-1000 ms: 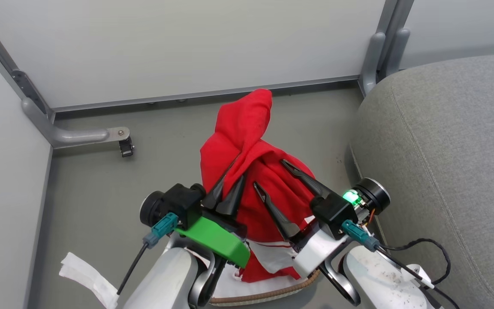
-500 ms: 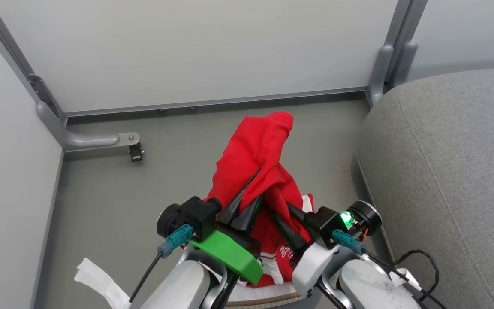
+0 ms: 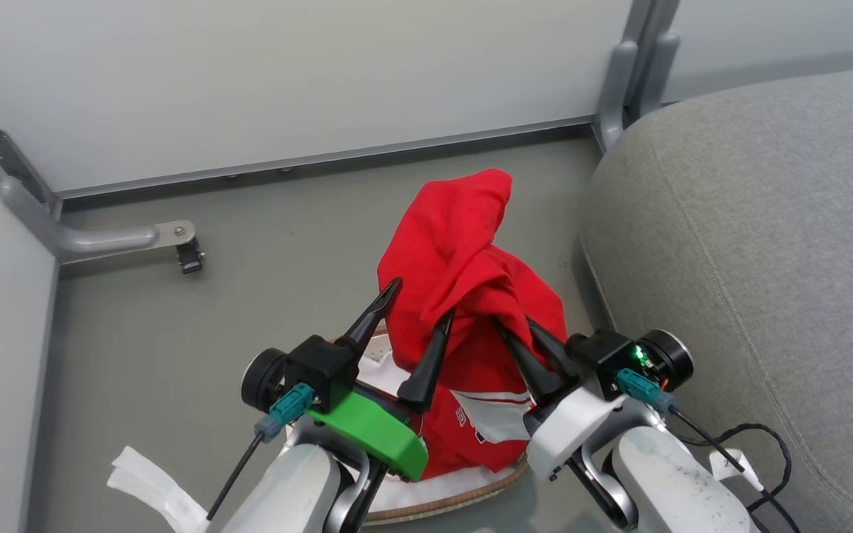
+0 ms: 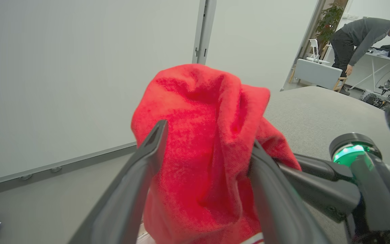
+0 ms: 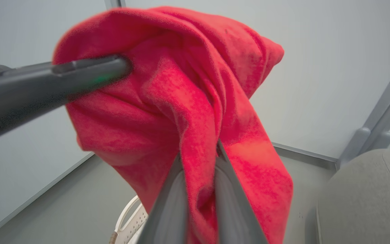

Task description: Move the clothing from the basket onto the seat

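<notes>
The red clothing [image 3: 471, 274] hangs bunched above the basket [image 3: 463, 497], whose brown rim and white liner show under it. My right gripper [image 3: 519, 329] is shut on a fold of this clothing [image 5: 198, 101], its fingers [image 5: 173, 200] pinching the cloth from below. My left gripper [image 3: 421, 300] stands open beside it; one finger is free of the cloth and the other rests against it. The garment [image 4: 201, 135] fills the gap between the left fingers [image 4: 137, 193]. The grey seat [image 3: 752, 222] lies just to the right.
Pale partition walls [image 3: 286, 81] close off the back and left, with a foot and caster [image 3: 189, 255] on the grey floor. A white strip [image 3: 152, 481] lies at the lower left. A cable [image 3: 760, 437] trails over the seat edge. A person [image 4: 354, 34] bends over a far table.
My left gripper has opened and let go of the clothing, while my right gripper has closed on it. The head camera has shifted a little.
</notes>
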